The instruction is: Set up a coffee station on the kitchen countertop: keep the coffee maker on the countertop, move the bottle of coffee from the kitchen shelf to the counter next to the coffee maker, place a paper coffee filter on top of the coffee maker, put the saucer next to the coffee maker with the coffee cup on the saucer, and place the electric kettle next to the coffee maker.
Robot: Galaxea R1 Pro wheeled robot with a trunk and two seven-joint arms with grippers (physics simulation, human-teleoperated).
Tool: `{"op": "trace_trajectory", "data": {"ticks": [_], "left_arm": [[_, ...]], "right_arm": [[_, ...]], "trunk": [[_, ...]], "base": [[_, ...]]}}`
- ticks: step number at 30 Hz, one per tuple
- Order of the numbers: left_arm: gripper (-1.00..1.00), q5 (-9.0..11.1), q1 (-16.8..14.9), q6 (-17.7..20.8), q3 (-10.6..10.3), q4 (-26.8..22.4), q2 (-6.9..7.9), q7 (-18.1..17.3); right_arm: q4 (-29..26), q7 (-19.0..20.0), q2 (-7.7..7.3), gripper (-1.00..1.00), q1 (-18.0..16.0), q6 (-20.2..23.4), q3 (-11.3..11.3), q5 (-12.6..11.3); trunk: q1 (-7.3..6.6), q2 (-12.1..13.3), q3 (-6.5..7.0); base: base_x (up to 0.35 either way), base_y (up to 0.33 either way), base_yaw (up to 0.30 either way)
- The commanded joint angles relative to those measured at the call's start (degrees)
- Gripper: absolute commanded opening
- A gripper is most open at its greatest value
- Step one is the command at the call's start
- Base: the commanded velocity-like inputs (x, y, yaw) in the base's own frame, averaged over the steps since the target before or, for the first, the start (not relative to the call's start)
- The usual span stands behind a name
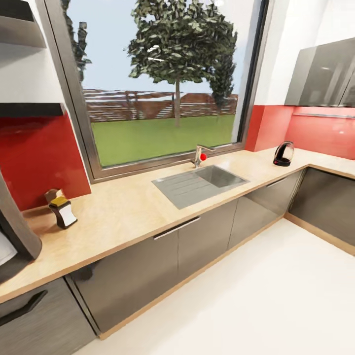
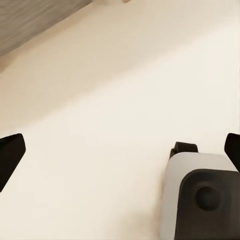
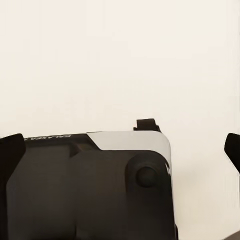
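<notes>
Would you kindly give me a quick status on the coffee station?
Both tools open, empty, over the floor. Electric kettle at the counter's far right; coffee maker at the left by the red wall. Sink lies between them.

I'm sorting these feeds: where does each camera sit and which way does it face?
Head: on the robot's head, facing the counter, sink, kettle and window.
Left wrist: on the left arm, facing down at the floor; left gripper open, robot base below.
Right wrist: likewise; right gripper open.
Both wrist views share floor and base.
</notes>
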Motion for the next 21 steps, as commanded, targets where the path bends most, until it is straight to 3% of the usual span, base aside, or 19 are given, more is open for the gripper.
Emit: {"op": "trace_trajectory", "data": {"ticks": [1,6,21], "left_arm": [[1.0,-1.1,0.0,-0.2,0.2,0.0,-0.07,0.2],[1.0,-2.2,0.0,-0.2,0.3,0.0,-0.2,0.3],[1.0,-2.4,0.0,-0.2,0.3,0.0,0.01,0.3]], "right_arm": [[0.1,0.3,0.0,1.0,-0.1,-0.2,0.3,-0.6],[0.1,0.3,0.02,1.0,-0.1,-0.2,0.3,-0.6],[0.1,0.2,0.03,1.0,-0.1,-0.2,0.3,-0.6]], "trunk": [[0.04,-0.1,-0.08],[0.04,-0.1,-0.08],[0.04,-0.1,-0.08]], "base": [[0.282,-0.162,-0.274],[0.281,-0.165,-0.274],[0.281,-0.159,-0.274]]}}
